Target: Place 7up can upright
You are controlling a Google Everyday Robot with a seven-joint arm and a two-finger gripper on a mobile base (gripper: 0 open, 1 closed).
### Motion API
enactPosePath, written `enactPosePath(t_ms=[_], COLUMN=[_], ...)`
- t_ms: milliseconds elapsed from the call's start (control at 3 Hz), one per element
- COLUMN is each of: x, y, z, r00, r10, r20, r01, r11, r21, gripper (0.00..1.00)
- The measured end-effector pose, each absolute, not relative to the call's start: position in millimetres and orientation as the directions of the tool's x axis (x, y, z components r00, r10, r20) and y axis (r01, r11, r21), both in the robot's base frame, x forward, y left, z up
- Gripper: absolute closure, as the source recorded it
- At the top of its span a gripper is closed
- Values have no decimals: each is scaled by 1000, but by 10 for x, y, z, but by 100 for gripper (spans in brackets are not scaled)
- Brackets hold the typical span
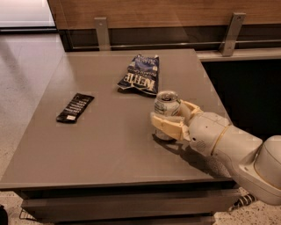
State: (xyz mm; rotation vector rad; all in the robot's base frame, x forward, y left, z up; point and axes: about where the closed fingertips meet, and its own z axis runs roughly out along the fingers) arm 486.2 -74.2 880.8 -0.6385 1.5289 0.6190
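The gripper (170, 114) sits over the right half of the grey table (109, 145), reaching in from the lower right at the end of a thick white arm (228, 145). Its two cream-coloured fingers are clamped on the 7up can (167, 102), one on each side. The nearer finger (168, 126) lies across the can's lower body and hides much of it, and the farther one shows behind the can on the right.

The can stands upright with its shiny silver top facing up and the pull tab in sight. Its base appears to meet the tabletop, where a dark shadow spreads beneath it and under the arm. The logo cannot be read from this side.

Just beyond the can, toward the back of the table, a dark blue chip bag (139, 74) with white lettering lies flat and somewhat crumpled; its near edge is close to the can but apart from it. Well away to the left, a flat black rectangular packet (75, 107) rests on the table, turned at a slant.

Behind the table runs a wood-panelled wall (167, 11) with two upright metal brackets (102, 33). A pale speckled floor (22, 66) shows to the left.
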Motion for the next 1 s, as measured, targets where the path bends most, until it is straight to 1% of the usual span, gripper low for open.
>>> enactPosePath(t_ms=[333,667,1000], x=[4728,4728,4728], y=[-736,-736,-736], z=[8642,8665,8668], r00=[-24,-24,-24], r10=[-23,-23,-23], r20=[-999,-999,-999], r01=[-716,-716,-716], r11=[698,698,698], r21=[1,1,1], gripper=[100,85,62])
